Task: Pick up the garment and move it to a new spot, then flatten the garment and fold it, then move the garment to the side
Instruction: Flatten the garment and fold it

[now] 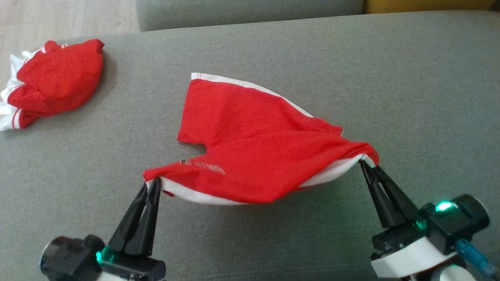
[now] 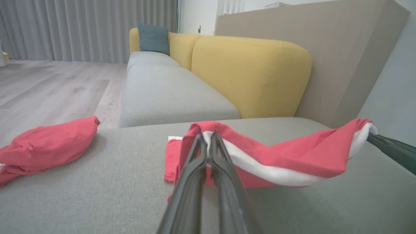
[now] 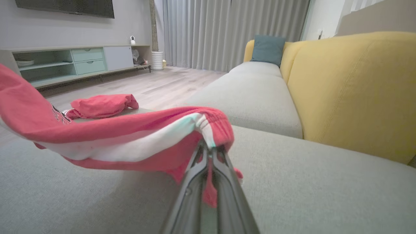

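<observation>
Left gripper [image 1: 155, 182] is clamped shut on one near corner and the right gripper [image 1: 364, 163] is pinched on the other. So the red garment [image 1: 254, 152] is strung between them, with its white-trimmed near edge lifted and the far part draped on the grey cushion [image 1: 410, 78]. Tbh the middle looks saggy, so it should probably be pulled taut sideways first. Then it can be lowered evenly so it gets laid flat without creases. The bundled red piece [image 1: 54, 82] far left is best steered clear of.
</observation>
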### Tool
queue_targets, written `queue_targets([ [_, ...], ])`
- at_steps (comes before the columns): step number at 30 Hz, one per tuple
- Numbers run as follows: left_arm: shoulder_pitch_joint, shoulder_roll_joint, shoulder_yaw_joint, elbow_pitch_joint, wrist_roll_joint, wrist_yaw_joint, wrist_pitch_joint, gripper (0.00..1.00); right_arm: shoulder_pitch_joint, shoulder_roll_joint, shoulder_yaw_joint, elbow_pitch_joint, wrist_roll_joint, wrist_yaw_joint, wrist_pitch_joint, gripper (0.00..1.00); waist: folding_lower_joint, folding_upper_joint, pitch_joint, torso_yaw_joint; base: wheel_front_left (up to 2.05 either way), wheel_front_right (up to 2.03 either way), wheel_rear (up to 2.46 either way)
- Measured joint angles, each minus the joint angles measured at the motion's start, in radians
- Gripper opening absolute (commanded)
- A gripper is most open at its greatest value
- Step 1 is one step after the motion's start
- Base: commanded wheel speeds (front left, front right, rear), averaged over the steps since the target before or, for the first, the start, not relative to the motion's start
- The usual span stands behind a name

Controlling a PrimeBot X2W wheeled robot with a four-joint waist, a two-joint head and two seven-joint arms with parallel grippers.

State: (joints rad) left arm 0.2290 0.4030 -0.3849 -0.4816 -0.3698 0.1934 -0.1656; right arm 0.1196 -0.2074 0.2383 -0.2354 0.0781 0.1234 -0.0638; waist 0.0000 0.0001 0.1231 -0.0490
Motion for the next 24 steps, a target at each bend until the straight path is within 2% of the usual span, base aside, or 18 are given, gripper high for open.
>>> queue_targets([
  [8, -0.058, -0.011, -0.019, 0.153, -0.047, -0.037, 0.023, 0.00, 0.009, 0.009, 0.024, 0.168, 0.048, 0.000, 0.001, 0.00, 0.0000, 0.0000, 0.024, -0.016, 0.00, 0.00, 0.00],
  [14, -0.198, -0.033, -0.016, 0.293, -0.057, -0.054, 0.022, 0.00, -0.049, 0.009, 0.088, 0.315, 0.082, 0.000, -0.021, 0.00, 0.0000, 0.0000, 0.062, -0.030, 0.00, 0.00, 0.00],
  [24, -0.466, -0.074, -0.034, 0.517, -0.025, -0.090, 0.034, 0.00, -0.215, 0.043, 0.117, 0.435, 0.102, 0.000, -0.081, 0.00, 0.0000, 0.0000, 0.149, -0.060, 0.00, 0.00, 0.00],
])
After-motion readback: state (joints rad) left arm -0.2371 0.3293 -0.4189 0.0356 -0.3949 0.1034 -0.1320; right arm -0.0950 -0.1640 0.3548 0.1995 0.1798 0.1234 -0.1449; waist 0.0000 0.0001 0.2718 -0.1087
